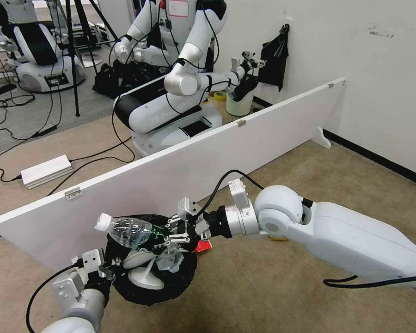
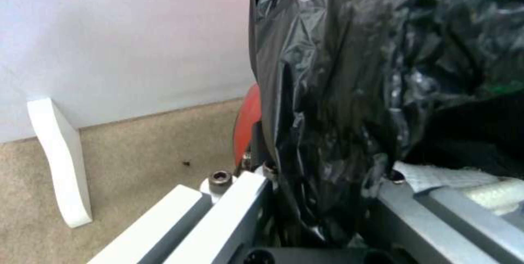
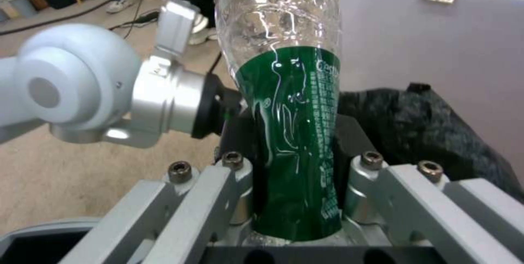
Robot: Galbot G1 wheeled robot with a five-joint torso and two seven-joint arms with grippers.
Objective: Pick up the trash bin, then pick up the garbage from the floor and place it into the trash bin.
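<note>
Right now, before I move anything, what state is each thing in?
Bin: lined with a black bag, gripped at its rim by the left tool, already holding white litter.
Bottle: capped, lying sideways above the bin's mouth, held.
Left tool: shut on the bin's rim.
Right tool: shut on the bottle's green label.

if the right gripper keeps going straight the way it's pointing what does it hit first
Probably the white partition board: the right gripper, shut on the bottle, points across the trash bin toward it. Depth is unclear.
</note>
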